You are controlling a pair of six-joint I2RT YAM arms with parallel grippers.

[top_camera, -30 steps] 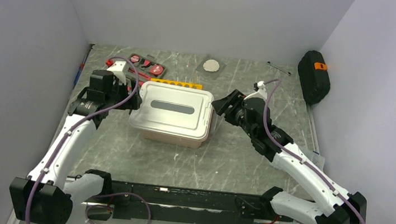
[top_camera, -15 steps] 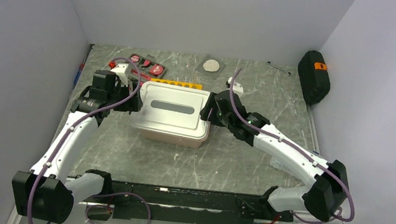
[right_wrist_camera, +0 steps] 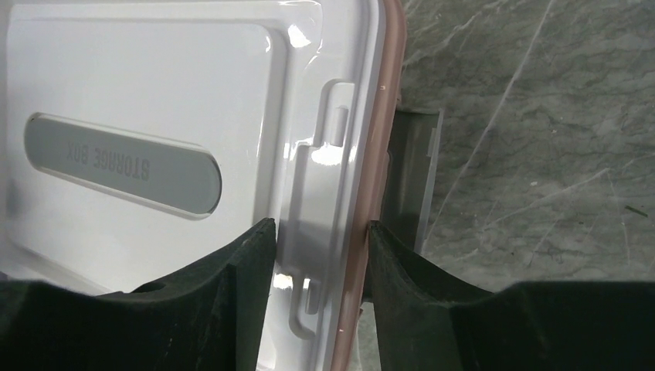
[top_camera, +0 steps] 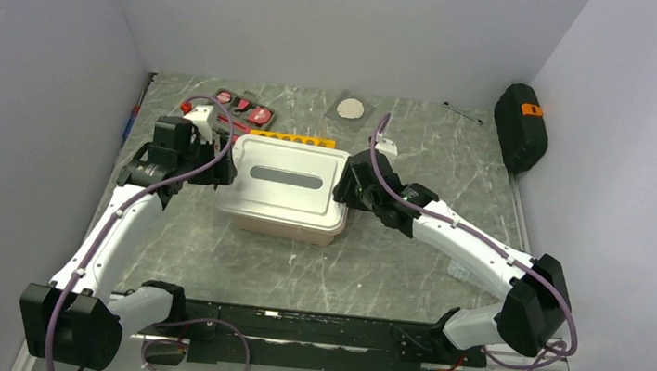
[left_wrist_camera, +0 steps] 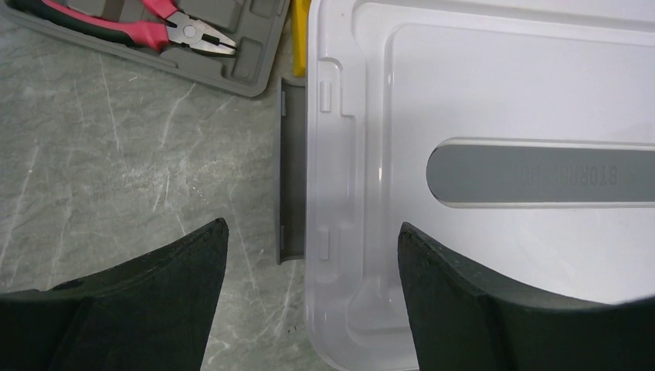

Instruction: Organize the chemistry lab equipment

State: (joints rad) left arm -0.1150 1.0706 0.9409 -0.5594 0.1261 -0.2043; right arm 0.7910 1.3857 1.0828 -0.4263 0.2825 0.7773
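Observation:
A storage box with a white lid (top_camera: 286,181) and pinkish base stands mid-table. Only the top edge of the yellow test-tube rack (top_camera: 293,139) shows behind it, and a yellow sliver of it in the left wrist view (left_wrist_camera: 300,31). My left gripper (top_camera: 219,168) is open over the lid's left edge (left_wrist_camera: 313,228), beside the swung-out grey latch (left_wrist_camera: 291,170). My right gripper (top_camera: 346,188) is closing on the lid's right rim (right_wrist_camera: 318,224), one finger on the lid, the other against the pink rim by the grey latch (right_wrist_camera: 409,178). Safety glasses, tube bag and wooden clamps are hidden.
The red-and-black tool kit (top_camera: 242,107) lies open at the back left, its pliers in the left wrist view (left_wrist_camera: 154,23). A black case (top_camera: 520,126) leans on the right wall. A clear bag with a white disc (top_camera: 350,108) lies at the back.
My right arm has swung left and its gripper has come onto the box's right rim. My left gripper has stayed at the box's left edge.

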